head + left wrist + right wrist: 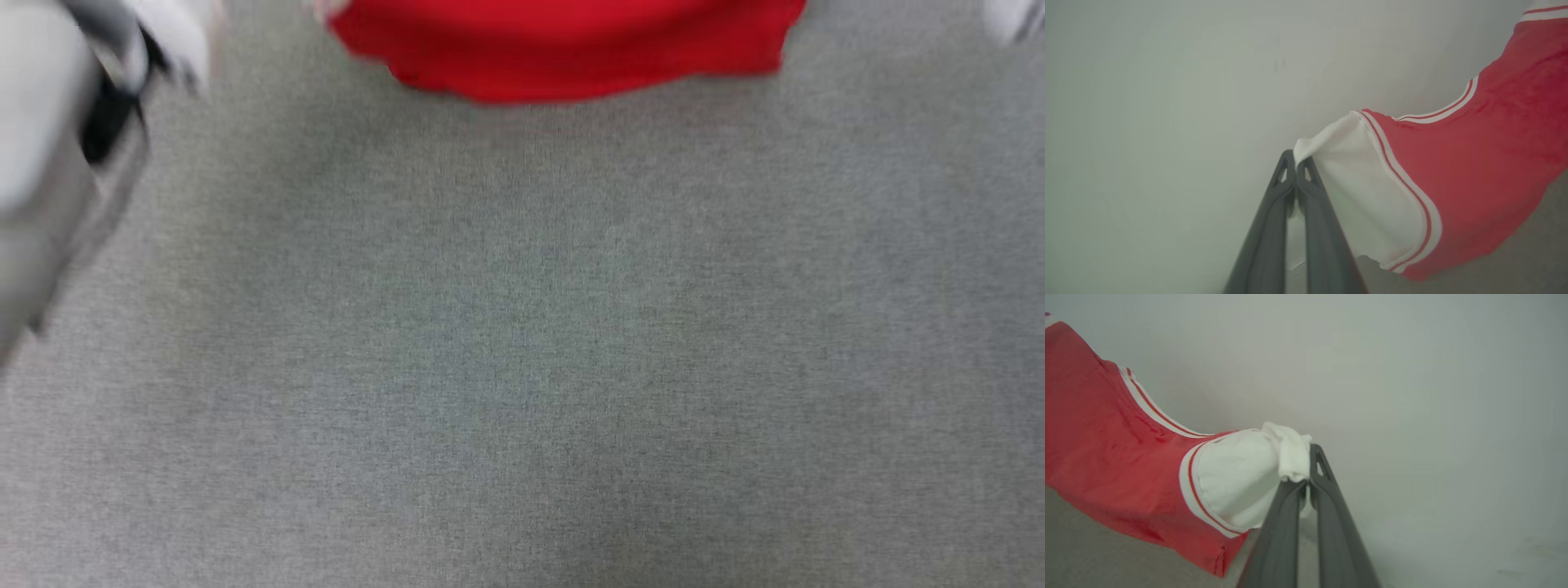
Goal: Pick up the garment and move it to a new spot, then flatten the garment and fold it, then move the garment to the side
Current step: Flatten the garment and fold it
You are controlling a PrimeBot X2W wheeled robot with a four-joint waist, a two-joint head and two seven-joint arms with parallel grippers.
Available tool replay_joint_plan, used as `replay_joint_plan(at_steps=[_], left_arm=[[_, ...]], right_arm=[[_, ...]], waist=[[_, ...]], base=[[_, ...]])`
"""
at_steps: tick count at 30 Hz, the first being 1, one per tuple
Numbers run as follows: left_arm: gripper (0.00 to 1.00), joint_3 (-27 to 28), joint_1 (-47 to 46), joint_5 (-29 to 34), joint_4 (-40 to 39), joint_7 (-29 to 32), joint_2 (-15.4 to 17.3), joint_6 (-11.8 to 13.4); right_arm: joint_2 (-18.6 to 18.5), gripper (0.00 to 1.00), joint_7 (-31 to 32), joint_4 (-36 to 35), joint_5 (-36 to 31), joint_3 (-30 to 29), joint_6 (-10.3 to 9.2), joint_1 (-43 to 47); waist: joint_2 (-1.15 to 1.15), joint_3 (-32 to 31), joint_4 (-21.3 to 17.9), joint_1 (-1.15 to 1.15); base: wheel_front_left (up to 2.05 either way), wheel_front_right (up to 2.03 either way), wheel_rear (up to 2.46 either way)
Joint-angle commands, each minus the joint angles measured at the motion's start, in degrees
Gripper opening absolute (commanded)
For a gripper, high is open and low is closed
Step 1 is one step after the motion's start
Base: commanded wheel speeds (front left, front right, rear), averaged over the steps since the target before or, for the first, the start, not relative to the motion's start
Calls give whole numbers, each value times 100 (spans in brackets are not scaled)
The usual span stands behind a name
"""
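Grey woven table (522, 367) below; pale wall (1167, 81) behind. Left claw (1295, 162): fingers pressed together, tips pinching the edge of one white sleeve (1363, 192). Right claw (1308, 457): likewise closed, a bunched wad of the other white sleeve (1241, 477) clamped at its tips. Garment (563, 45) held up, stretched sleeve to sleeve between both claws, long axis left-right across head view, red body hanging toward table. Whether hem touches table: cannot tell. Blurred pale left forearm (49, 163) at upper left.
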Motion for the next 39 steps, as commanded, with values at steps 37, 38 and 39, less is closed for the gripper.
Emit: replay_joint_plan(at_steps=[37, 38, 39], left_arm=[[0, 987, 7590, -1636, -3392, -78, 1645, 1947], [0, 975, 7699, -1674, -3458, -78, 1627, 1978], [0, 973, 7783, -1703, -3508, -78, 1630, 2011]], right_arm=[[-2045, 0, 1795, -3733, 1221, -276, -5, 7268], [-2143, 0, 1992, -3907, 1269, -286, -5, 7435], [-2236, 0, 2166, -4068, 1317, -315, -5, 7595]], waist=[[0, -2319, 12, 0], [0, -2338, 24, 0], [0, -2352, 36, 0]], base=[[0, 0, 0], [0, 0, 0], [0, 0, 0]])
